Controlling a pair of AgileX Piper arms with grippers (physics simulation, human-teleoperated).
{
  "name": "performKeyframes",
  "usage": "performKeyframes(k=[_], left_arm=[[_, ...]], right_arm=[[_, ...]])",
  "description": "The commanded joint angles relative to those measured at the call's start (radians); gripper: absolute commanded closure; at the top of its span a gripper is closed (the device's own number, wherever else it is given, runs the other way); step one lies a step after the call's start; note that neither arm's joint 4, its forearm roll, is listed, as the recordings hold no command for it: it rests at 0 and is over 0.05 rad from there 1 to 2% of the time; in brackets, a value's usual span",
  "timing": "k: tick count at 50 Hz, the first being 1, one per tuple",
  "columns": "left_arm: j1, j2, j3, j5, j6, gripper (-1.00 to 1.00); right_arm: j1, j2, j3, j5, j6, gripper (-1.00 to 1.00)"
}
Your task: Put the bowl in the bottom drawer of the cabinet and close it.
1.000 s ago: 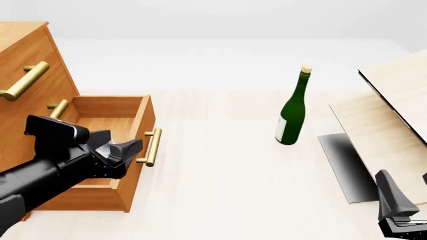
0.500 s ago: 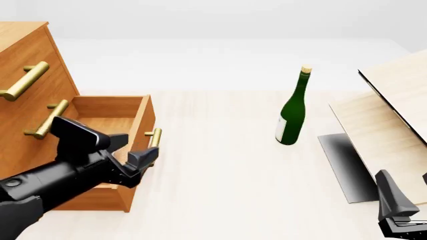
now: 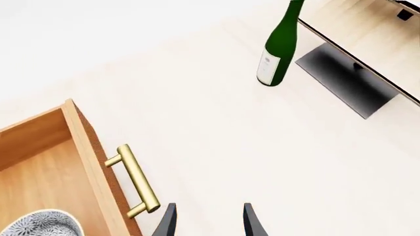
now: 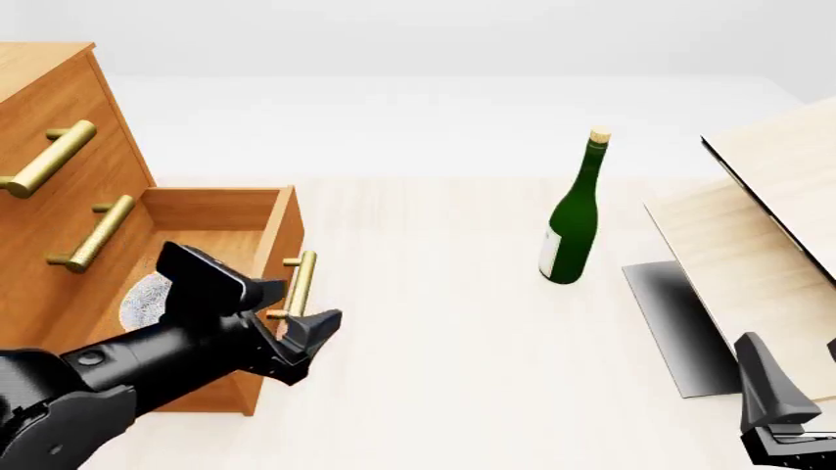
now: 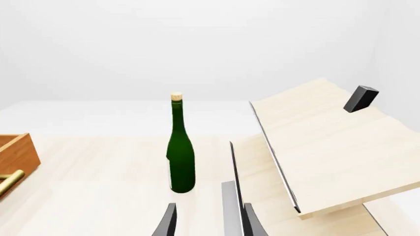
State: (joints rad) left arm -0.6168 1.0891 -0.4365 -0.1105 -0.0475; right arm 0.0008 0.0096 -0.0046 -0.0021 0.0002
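Front view gives me the cabinet at the left edge of the desk, with its bottom drawer pulled out to the right. I see the bowl resting inside that drawer, its speckled rim partly hidden behind my left arm. The left wrist view shows the same bowl lying on the drawer floor, near the front panel. My left claw hovers above the desk just beyond the drawer's front, beside the brass handle; its fingers stand apart with nothing between them, only bare desk. The two upper drawer fronts sit flush with their own brass bars.

Well apart, toward the middle of the desk, a green bottle stands upright with a pale cork in its neck. I see a white label low on its body, but whatever is printed there is too small for me to read in any view. On the right, pale wooden boards lean over a dark grey slab. My right claw sits low at the near right corner; in the right wrist view its fingers are parted and empty, pointing toward the bottle.
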Motion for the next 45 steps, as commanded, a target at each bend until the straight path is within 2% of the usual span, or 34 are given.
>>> performKeyframes(k=[1, 23, 33, 35, 45], left_arm=[[-0.028, 0.087, 0.003, -0.047, -0.025, -1.0], [-0.063, 0.246, 0.015, -0.14, -0.061, -1.0], [-0.054, 0.32, 0.023, -0.183, -0.095, -1.0], [-0.022, 0.354, 0.021, -0.194, -0.106, -1.0], [-0.022, 0.409, 0.019, -0.21, -0.146, -1.0]], right_arm=[[0.0, -0.001, 0.0, 0.0, 0.0, -1.0], [0.0, -0.001, 0.0, 0.0, 0.0, -1.0], [0.0, -0.001, 0.0, 0.0, 0.0, -1.0], [0.0, -0.001, 0.0, 0.0, 0.0, -1.0], [0.0, -0.001, 0.0, 0.0, 0.0, -1.0]])
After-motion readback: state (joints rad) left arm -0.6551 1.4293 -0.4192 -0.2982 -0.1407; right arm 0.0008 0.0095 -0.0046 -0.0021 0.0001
